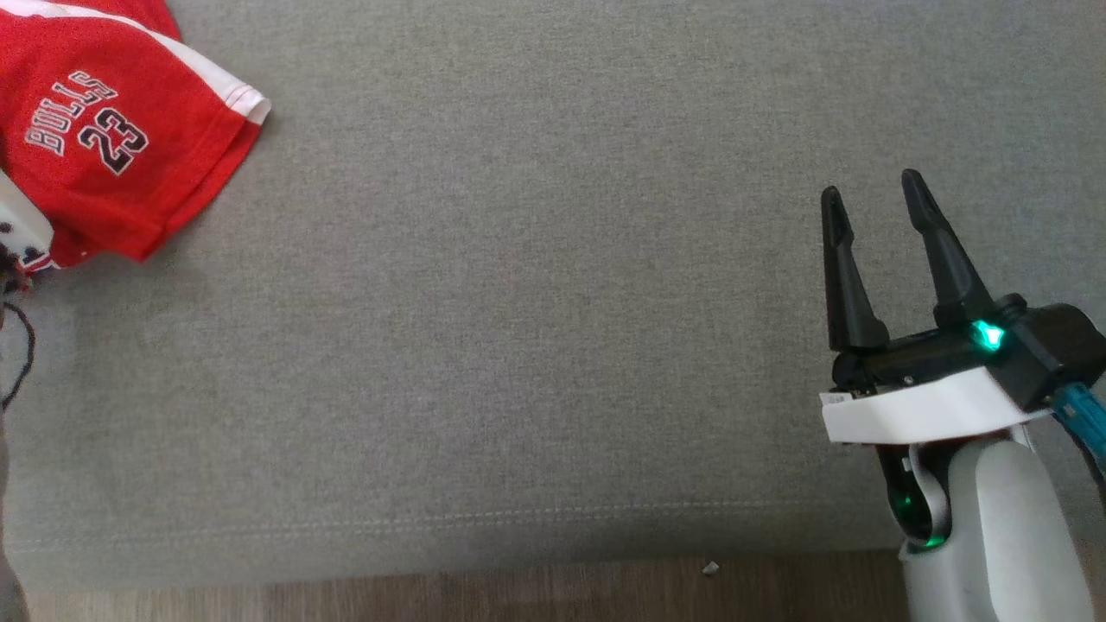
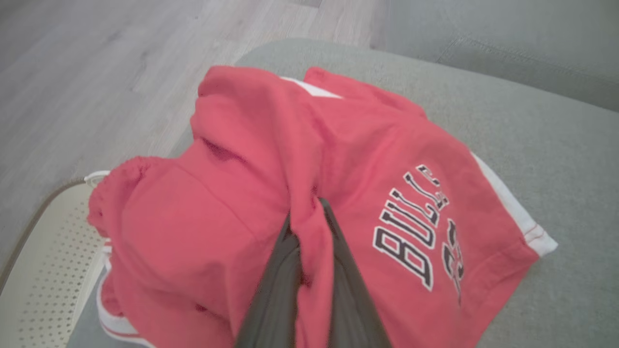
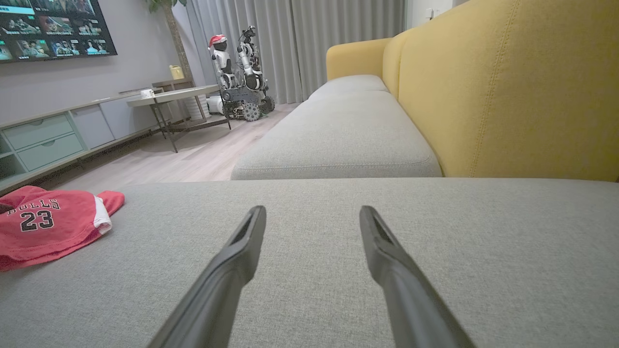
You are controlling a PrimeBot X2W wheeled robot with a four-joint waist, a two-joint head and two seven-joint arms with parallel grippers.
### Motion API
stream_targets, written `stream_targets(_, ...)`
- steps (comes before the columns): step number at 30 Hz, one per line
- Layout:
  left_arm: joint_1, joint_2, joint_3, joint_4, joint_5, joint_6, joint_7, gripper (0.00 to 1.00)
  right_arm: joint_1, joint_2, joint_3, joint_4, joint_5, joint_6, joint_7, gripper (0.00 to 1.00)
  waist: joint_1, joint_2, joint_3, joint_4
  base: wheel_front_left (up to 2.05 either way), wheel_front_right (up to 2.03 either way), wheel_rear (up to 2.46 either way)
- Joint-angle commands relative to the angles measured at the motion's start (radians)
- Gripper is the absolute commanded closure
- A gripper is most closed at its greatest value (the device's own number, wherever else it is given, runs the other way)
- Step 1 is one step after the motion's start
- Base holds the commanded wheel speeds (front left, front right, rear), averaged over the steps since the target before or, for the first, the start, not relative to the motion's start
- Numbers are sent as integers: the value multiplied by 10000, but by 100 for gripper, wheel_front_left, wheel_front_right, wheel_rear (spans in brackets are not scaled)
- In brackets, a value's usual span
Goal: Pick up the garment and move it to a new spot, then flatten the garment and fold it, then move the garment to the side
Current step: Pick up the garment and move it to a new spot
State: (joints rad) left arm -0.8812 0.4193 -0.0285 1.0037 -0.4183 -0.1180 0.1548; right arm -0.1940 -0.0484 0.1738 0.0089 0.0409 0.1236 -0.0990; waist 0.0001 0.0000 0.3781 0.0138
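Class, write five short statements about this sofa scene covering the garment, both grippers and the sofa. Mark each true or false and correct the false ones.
1. The left gripper is pinching a fold of the red garment with white trim. True.
2. The right gripper is shut on the garment. False: it is open over the grey fabric seat cushion, apart from the garment.
3. The garment lies flat and folded mid-cushion. False: it is bunched at the cushion's edge on the robot's left.
4. The garment's print reads BULLS 23. True.
5. The sofa's yellow backrest rises behind the cushion. True.
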Motion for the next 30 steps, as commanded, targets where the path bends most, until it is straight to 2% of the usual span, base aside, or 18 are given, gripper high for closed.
stream_targets(1, -515, 729, 200, -250, 143, 101, -521, 100, -204, -18, 256, -357, 71, 71, -120, 0, -1, 0, -31, 27, 0, 0, 0)
stream_targets(8, -1066, 598, 12, -842, 376, 33, -3354, 100, -213, -18, 234, -9, 212, 71, -302, 0, -1, 0, -770, 258, 0, 0, 0)
stream_targets(12, -1168, 338, -385, -1583, 437, -58, -3828, 100, -127, -18, 243, 278, 427, 71, -461, 0, -1, 0, -1425, 290, 0, 0, 0)
stream_targets(16, -1060, 99, -903, -2303, 415, -103, -3856, 100, -62, -18, 263, 485, 626, 71, -614, 0, -1, 0, -1873, 185, 0, 0, 0)
stream_targets(21, -722, -392, -1960, -3919, -139, -122, -3366, 100, 10, -18, 257, 771, 929, 71, -805, 0, -1, 0, -2402, -149, 0, 0, 0)
stream_targets(30, 403, -528, -4078, -6960, -797, -125, -2151, 100, -190, -18, 375, 1020, 1324, 71, -1026, 0, -1, 0, -2620, -1706, 0, 0, 0)
